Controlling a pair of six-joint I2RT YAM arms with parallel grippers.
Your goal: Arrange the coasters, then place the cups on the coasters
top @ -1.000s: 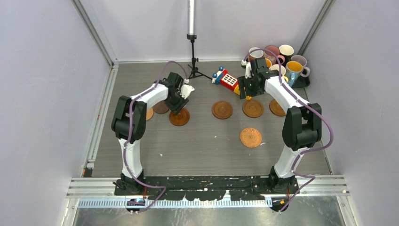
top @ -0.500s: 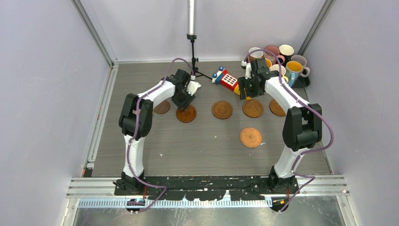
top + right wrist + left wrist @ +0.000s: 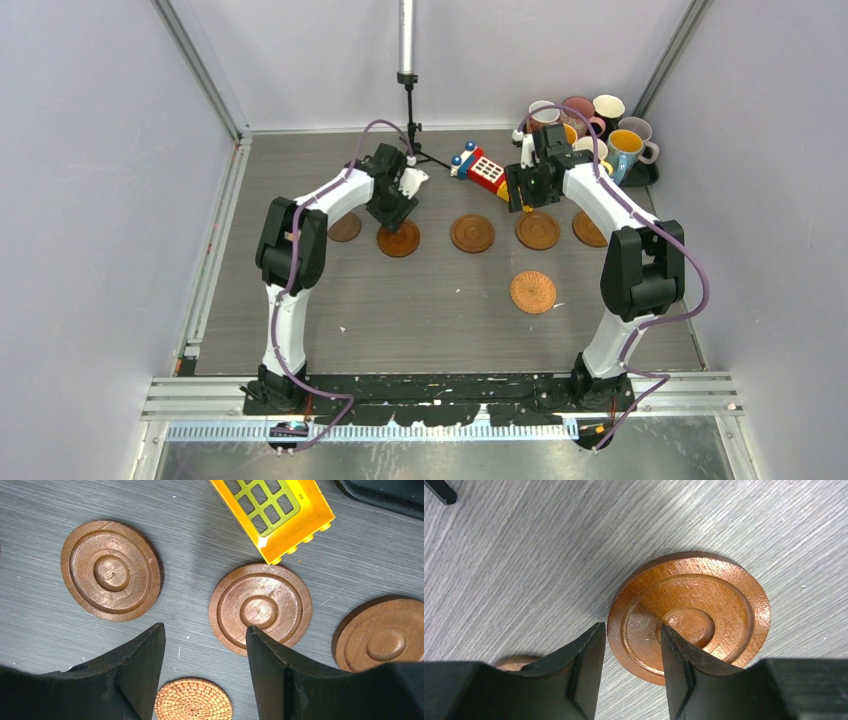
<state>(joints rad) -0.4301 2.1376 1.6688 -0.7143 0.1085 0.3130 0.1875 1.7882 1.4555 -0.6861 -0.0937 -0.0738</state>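
Well, over the last second my left pincer (image 3: 630, 629) has swung rightward and a touch toward the back wall. The grooved wooden coaster (image 3: 704, 610) came along with it. It began close to the discs at the left end. Now it lies flat on the table (image 3: 430, 300), roughly level with the wooden coasters to its right and apart from the nearest wooden coaster (image 3: 472, 233).

My fingers stand astride its rim, one tip outside the edge and the other at the edge of the sunken centre, with a narrow space between them. Whether they still pinch the rim or have just let go, I cannot tell from my wrist view. The line between the outer finger and the rim is too fine to read. A sliver of another disc (image 3: 516, 661) peeps out behind that outer finger.

My right pincer (image 3: 205, 627) has not budged. Its fingers hang wide apart with nothing held, above the middle of the row, beside the toy block (image 3: 483, 170). The woven coaster (image 3: 533, 292) sits alone nearer to me, well out of line.

I judge that arranging is still the step in hand. This coaster looks placed, while the woven one and the left-end discs want tidying. The mugs (image 3: 625, 143) all wait clustered at the far right corner by the black tray (image 3: 390, 492), none yet on a coaster.
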